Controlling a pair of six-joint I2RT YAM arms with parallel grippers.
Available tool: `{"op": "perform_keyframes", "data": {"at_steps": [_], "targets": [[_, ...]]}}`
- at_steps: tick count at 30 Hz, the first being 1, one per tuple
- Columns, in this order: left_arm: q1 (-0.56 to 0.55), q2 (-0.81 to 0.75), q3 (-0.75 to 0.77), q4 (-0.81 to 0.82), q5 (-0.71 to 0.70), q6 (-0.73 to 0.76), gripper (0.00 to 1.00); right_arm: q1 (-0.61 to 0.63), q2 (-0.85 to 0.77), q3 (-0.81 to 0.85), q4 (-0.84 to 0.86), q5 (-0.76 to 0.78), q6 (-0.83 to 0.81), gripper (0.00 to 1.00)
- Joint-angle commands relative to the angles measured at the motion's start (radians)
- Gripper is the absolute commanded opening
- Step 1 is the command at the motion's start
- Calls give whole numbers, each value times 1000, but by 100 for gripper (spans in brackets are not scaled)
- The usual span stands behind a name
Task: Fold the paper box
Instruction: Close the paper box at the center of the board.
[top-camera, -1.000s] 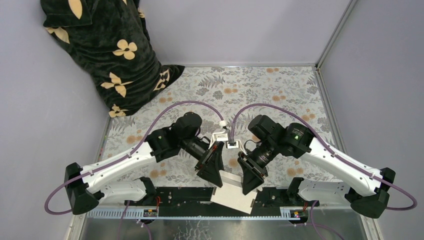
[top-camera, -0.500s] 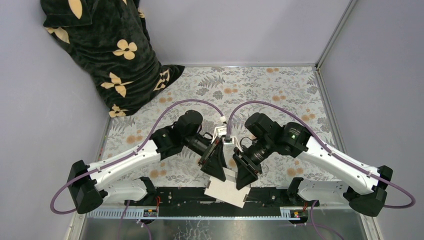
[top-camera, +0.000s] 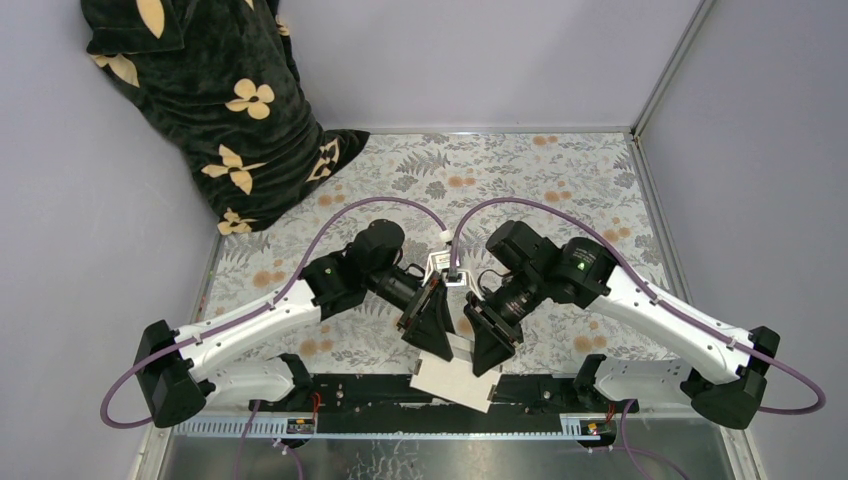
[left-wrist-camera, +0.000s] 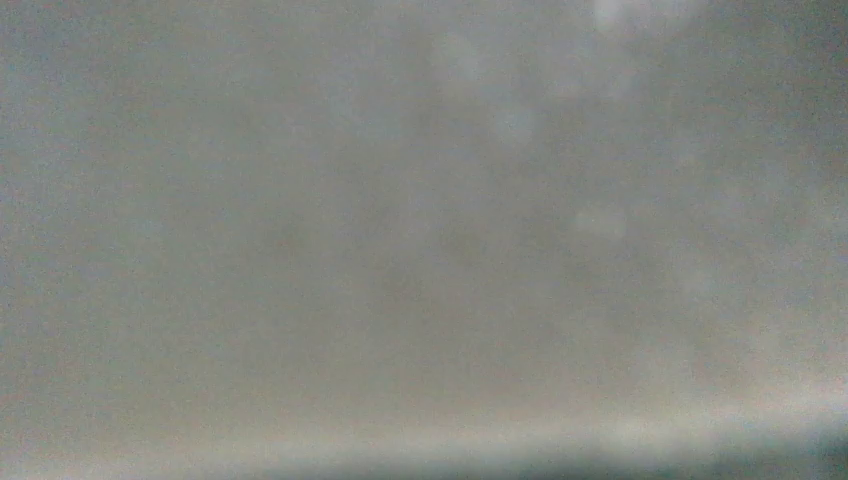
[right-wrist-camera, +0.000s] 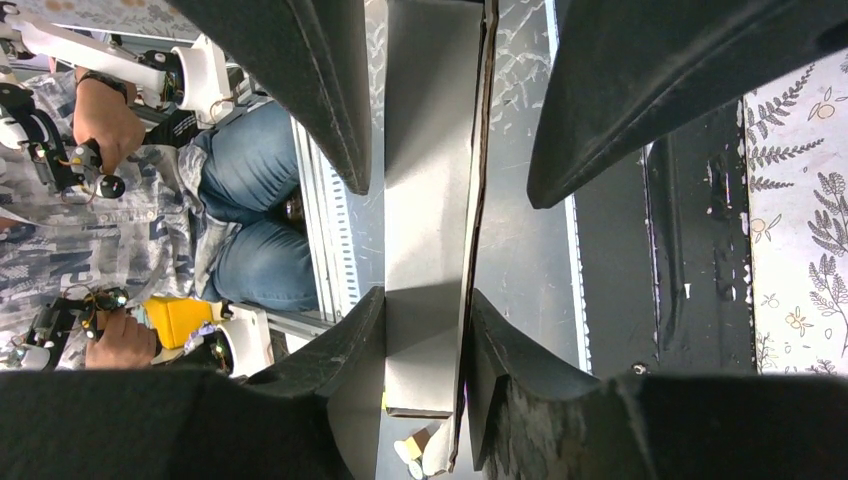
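Across the top view spreads the table (top-camera: 560, 180), covered in a cloth printed with leaves and orange flowers. At 10 o'clock a dark blanket (top-camera: 210, 110) with cream blossoms is heaped in the corner, its foot resting on the cloth. From 7 o'clock the left arm (top-camera: 260, 320) reaches inward, and from 5 o'clock the right arm (top-camera: 660, 310) does the same. Their heads meet just above 6 o'clock.

The paper box (top-camera: 450, 380) is at 6 o'clock, a white cardboard sheet lying tilted. Its lower edge hangs over the black base rail (top-camera: 370, 385) and its upper part runs up between the two grippers. The left gripper (top-camera: 432, 325) sits at the sheet's 11 o'clock, close to its upper edge. Its wrist view is only a grey blur, so I cannot tell how its jaws stand. The right gripper (top-camera: 492, 338) sits at the sheet's 1 o'clock.

Seen from the right wrist, a grey panel of the box (right-wrist-camera: 425, 150) stands between the black fingers (right-wrist-camera: 530, 380), its brown cut edge at the 3 o'clock side. The jaws are pressed against the panel from both sides. At 9 o'clock of that view is a person in blue jeans (right-wrist-camera: 255, 210).
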Motion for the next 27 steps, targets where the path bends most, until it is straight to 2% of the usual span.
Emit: {"op": "perform_keyframes", "data": {"at_steps": [1,5,8,12,27], "targets": [[-24,-8,-27,0,17,-9,60,-40,11,74,44,-32,-50,13],[-25,-5,-36,0,12,-7,61,-44,19,80,44,-35,-55,13],[-28,-1,-43,-4,7,-1,53,-47,20,85,40,-32,-55,13],[-38,7,-50,-27,-7,17,49,-51,15,92,32,-27,-55,13],[-58,-39,-83,-53,-15,14,51,-73,23,100,27,-9,-55,13]]}}
